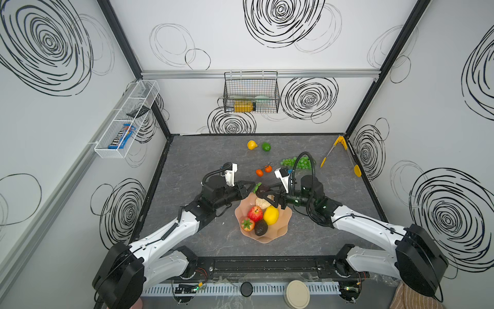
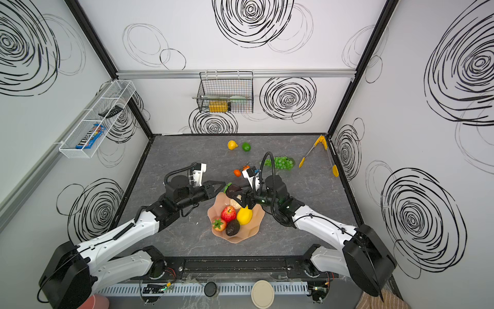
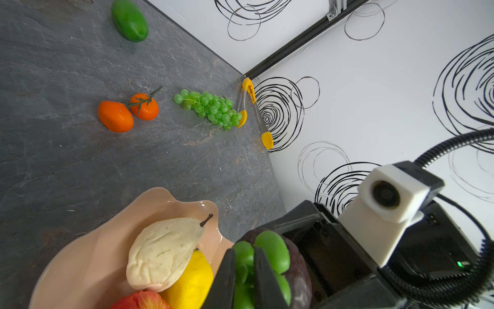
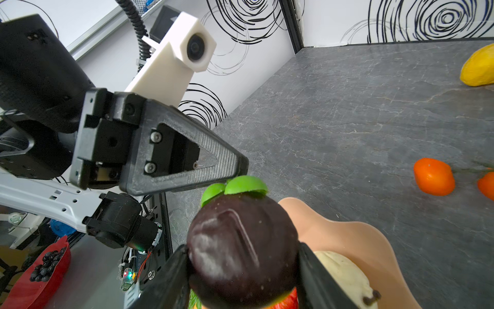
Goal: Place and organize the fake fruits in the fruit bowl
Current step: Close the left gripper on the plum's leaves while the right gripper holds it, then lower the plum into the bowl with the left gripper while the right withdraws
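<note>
Nearest the robot's base, the fruit bowl (image 1: 280, 232) sits in the middle of the table and already holds an avocado (image 1: 261, 228), a strawberry (image 1: 247, 224), a red apple (image 1: 255, 213), a large lemon (image 1: 271, 215) and, at its far side, a pale pear (image 3: 163, 252).

Just over the bowl's far rim the two arms meet. The right gripper (image 4: 242, 270) has its jaws clamped on the round body of a dark purple fruit with green leaves (image 4: 240, 246), holding it above the bowl. The left gripper (image 3: 244, 270) comes in from the left with its jaws narrow, closed around the green leaves at the top of that same fruit. It looks like a handover or a joint adjustment before this fruit goes in.

Farther out, several fruits are left on the table: two small tomatoes (image 1: 263, 170) just beyond the grippers, a green grape bunch (image 1: 299, 162) to the right, and a small lemon (image 1: 252, 144) beside a lime (image 1: 266, 147) near the far wall. Yellow-tipped tongs (image 1: 339, 153) lie in the far right corner.

I judge the task roughly half done: five fruits are placed, one is in hand, five remain.
</note>
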`<state>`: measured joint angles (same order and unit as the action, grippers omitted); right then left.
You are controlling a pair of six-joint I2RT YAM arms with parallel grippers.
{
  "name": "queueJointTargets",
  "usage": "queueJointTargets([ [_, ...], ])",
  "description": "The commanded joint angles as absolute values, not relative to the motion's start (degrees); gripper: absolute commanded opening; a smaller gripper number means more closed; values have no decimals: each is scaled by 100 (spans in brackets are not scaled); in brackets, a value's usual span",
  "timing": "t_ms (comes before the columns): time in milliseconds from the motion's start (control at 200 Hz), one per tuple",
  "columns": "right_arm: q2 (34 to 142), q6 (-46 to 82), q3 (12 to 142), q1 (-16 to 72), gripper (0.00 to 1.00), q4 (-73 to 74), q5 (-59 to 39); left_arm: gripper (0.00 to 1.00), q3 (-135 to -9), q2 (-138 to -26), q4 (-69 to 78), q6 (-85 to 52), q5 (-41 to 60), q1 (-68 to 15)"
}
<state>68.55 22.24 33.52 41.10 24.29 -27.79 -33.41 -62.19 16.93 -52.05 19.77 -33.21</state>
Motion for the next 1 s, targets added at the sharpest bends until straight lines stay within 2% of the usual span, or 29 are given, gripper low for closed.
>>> queueJointTargets([
  [0, 6811, 2188, 3316, 4166, 58, 2617, -2740, 15, -3458, -6242, 2128, -5232, 2160, -3401],
  [275, 6816, 2165, 3293, 4166, 64, 2480, -2475, 5, -3524, -6336, 2148, -5210, 2084, -3489],
  [400, 6789, 2173, 3270, 4165, 67, 2479, -2412, 4, -3559, -6396, 2145, -5188, 2031, -3524],
  [420, 6783, 2169, 3268, 4165, 68, 2470, -2406, 0, -3566, -6405, 2146, -5185, 2030, -3532],
  [846, 6364, 2177, 3005, 4114, 90, 2146, -2021, 0, -3765, -6657, 1691, -4509, 1264, -3821],
  [996, 5684, 2287, 2919, 4045, 95, 1622, -1252, 0, -3891, -6750, 1479, -4146, 822, -4177],
])
